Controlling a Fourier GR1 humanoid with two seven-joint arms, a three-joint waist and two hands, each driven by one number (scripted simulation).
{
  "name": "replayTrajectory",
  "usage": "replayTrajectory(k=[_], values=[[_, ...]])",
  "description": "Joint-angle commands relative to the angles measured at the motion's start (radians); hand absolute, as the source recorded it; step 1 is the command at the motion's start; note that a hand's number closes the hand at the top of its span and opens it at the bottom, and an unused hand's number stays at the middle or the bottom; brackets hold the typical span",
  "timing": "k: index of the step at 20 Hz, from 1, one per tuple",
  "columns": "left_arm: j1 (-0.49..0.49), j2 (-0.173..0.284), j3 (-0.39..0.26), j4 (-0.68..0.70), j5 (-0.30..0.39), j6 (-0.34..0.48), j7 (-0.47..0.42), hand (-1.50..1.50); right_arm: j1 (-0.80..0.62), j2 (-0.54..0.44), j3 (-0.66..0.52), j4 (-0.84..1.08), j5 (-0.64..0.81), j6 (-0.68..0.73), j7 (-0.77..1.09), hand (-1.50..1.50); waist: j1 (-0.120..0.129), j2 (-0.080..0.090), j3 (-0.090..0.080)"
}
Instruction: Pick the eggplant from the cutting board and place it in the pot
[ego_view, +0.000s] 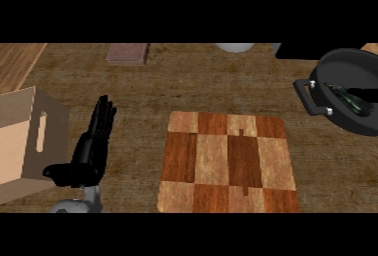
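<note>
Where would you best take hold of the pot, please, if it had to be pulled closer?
Probably by the side handle on the pot. It is a loop standing out from the left wall toward the board, so fingers could curl through it. Come from the left; the pot's right side is cut off by the view's edge. The left hand rests open, far left.

One cutting board (229, 162), one pot (336, 65), one eggplant (349, 100).
</note>
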Motion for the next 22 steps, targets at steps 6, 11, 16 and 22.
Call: replayTrajectory(k=[6,11,16,22], values=[[0.003,-0.006,-0.007,0.013,-0.01,-0.003,-0.02,0.0,0.061,-0.118,-0.193,0.052,-0.199,0.113,-0.126,-1.5,0.007,0.006,-0.001],[-0.016,0.027,0.023,0.013,0.014,-0.032,0.007,0.0,0.119,-0.168,-0.238,0.061,-0.246,0.153,-0.2,-1.5,0.008,0.006,0.0],[0.037,0.032,0.023,-0.01,0.016,-0.042,-0.038,0.0,0.189,-0.221,-0.264,0.076,-0.277,0.243,-0.272,-1.5,0.011,0.004,0.001],[0.002,-0.014,-0.003,0.019,-0.01,-0.004,-0.023,0.0,0.206,-0.28,-0.279,0.092,-0.291,0.267,-0.257,-1.5,0.011,0.009,0.002]])
